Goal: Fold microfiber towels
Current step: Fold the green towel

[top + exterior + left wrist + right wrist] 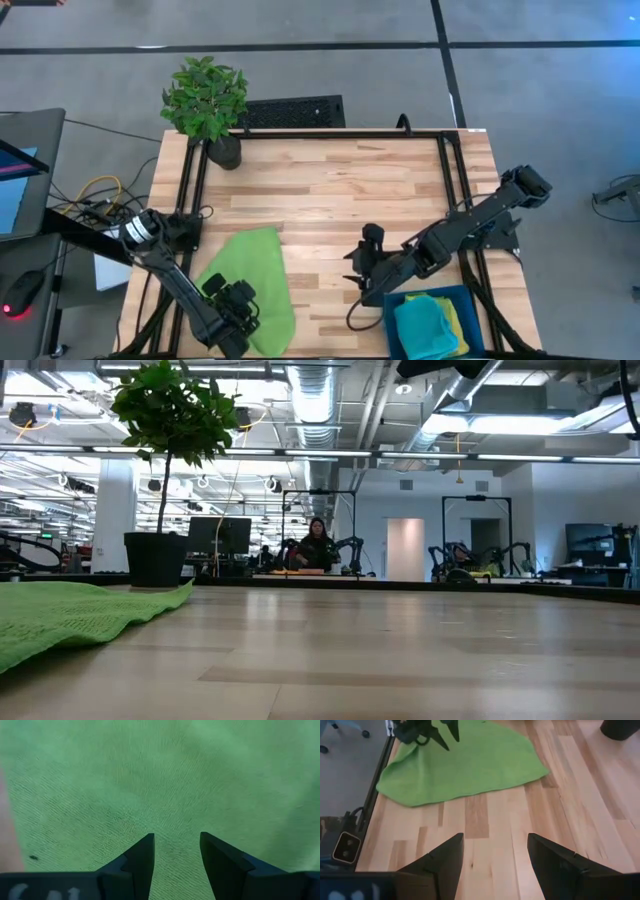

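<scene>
**A:** Start at the left. What's by the plant [205, 100]?

**B:** Toward the near edge from the plant, a green towel [255, 285] lies spread on the table [340, 190], one end reaching the front edge. In the low view it ripples flat along the wood. The left gripper [232, 308] hangs over the towel's near part.

**A:** Is it holding the cloth?

**B:** No. In the left wrist view its fingers [142, 857] stand a little apart, with green weave showing in the gap and nothing pinched between them. Whether the tips touch the cloth, I can't tell; the view is too close.

**A:** And to the right of the towel?

**B:** Bare wood, then the right gripper [358, 280], well apart from the towel and farther from the plant than the towel is. Its fingers [442, 857] are spread wide over the planks and hold nothing.

**A:** Other towels?

**B:** Far from the plant, at the table's front right corner, a blue bin [400, 305] sits just beside the right gripper. A turquoise towel [425, 325] lies bunched in it, with a yellow towel [455, 315] showing at its side.
</scene>
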